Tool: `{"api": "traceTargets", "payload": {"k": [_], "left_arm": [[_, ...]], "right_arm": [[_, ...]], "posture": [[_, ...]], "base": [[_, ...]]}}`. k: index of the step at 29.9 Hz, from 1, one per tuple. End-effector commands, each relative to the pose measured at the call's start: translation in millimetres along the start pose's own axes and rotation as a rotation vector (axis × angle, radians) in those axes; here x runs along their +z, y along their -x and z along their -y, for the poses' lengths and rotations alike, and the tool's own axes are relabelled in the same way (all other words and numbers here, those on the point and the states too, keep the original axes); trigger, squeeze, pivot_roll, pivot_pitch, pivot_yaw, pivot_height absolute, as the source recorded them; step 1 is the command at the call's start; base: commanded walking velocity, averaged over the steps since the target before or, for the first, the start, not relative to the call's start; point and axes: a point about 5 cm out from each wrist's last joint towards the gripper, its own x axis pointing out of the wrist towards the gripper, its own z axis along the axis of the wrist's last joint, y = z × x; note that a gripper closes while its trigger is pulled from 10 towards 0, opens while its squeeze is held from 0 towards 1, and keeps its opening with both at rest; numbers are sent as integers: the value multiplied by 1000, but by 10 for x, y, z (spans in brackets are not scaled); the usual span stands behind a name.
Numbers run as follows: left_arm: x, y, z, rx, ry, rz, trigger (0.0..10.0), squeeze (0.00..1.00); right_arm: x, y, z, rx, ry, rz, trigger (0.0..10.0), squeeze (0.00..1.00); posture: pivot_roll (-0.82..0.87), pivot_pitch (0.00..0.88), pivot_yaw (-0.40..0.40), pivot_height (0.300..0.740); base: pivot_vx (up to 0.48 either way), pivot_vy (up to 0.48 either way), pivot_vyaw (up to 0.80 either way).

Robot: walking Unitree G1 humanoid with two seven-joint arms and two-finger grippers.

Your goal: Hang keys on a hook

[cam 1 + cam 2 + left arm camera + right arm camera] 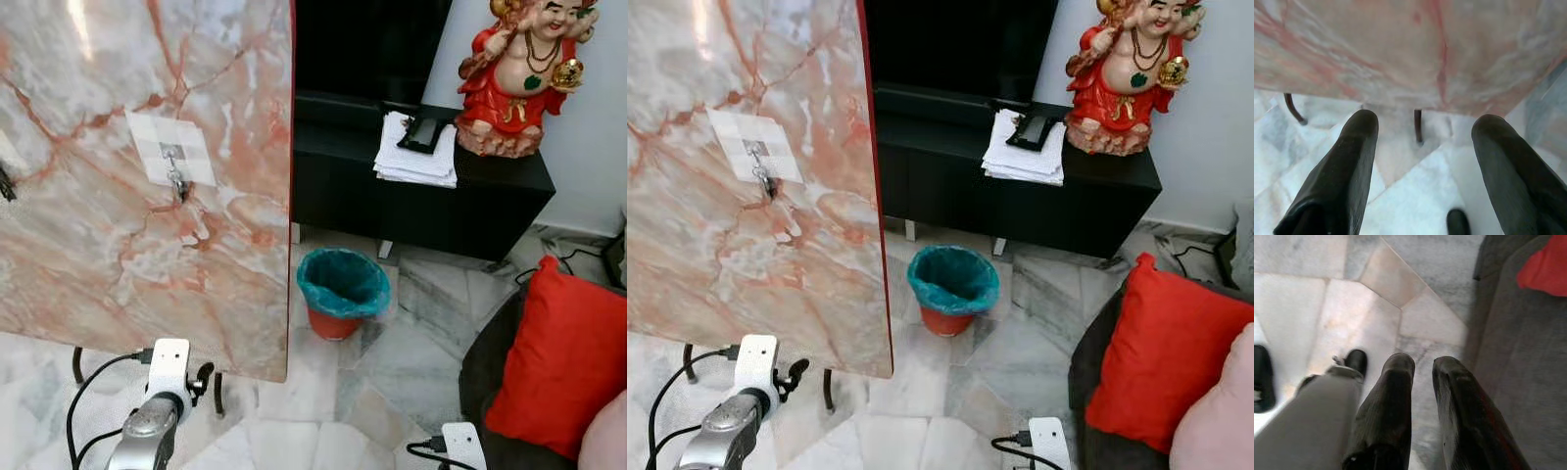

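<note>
A pink-veined marble panel (147, 196) lies flat on the left, as a table top. It carries a white tiled patch (168, 147) with a small metal hook (177, 183). Something small and metallic lies at the hook; it is too small to tell whether it is a key. My left gripper (1425, 127) is low, in front of the panel's near edge, open with nothing between its fingers (202, 378). My right gripper (1422, 369) hangs over the floor tiles beside a dark sofa, with its fingers close together and nothing between them.
A red bin with a teal liner (342, 291) stands on the floor right of the panel. Behind it a black cabinet (490, 201) bears papers (416, 152) and a red figurine (519, 73). A red cushion (563, 352) lies on the sofa at right. Thin metal legs (1419, 125) hold the panel.
</note>
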Motion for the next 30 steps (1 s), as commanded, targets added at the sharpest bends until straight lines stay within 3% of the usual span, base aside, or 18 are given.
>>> {"api": "traceTargets", "payload": {"k": [1, 6, 9, 11, 13, 16, 20, 30], "left_arm": [[-98, 0, 34, -11, -30, -40, 10000, 0], [-412, 32, 119, -18, 35, -176, 10000, 0], [-488, 51, 129, -13, 51, -203, 10000, 0], [-800, 179, 162, -15, 65, -325, 10000, 0], [-800, 179, 162, -15, 65, -325, 10000, 0], [-1034, 300, 199, -13, 91, -408, 10000, 0], [-1191, 397, 209, 12, 121, -452, 10000, 0], [-1249, 437, 166, 55, 191, -455, 10000, 0]], "right_arm": [[-32, 3, 12, -8, -21, -13, 10000, 0], [-43, 4, 36, -17, -53, -17, 10000, 0], [-48, 4, 40, -18, -56, -19, 10000, 0], [-51, 5, 40, -14, -45, -21, 10000, 0], [-51, 5, 40, -14, -45, -21, 10000, 0], [-55, 5, 58, -13, -38, -20, 10000, 0], [-64, 7, 99, -20, -26, -22, 10000, 0], [-79, 9, 99, -18, -21, -24, 10000, 0]], "posture": [[93, 21, -29, 740], [90, 0, -26, 740], [92, 0, -28, 740], [82, 0, -30, 740], [82, 0, -30, 740], [77, 0, -39, 740], [84, 0, -53, 740], [95, 0, -51, 740]], "base": [[0, 0, 0], [0, 0, 0], [0, 0, 0], [0, 0, 0], [0, 0, 0], [0, 0, 0], [0, 126, 0], [0, 329, 0]]}}
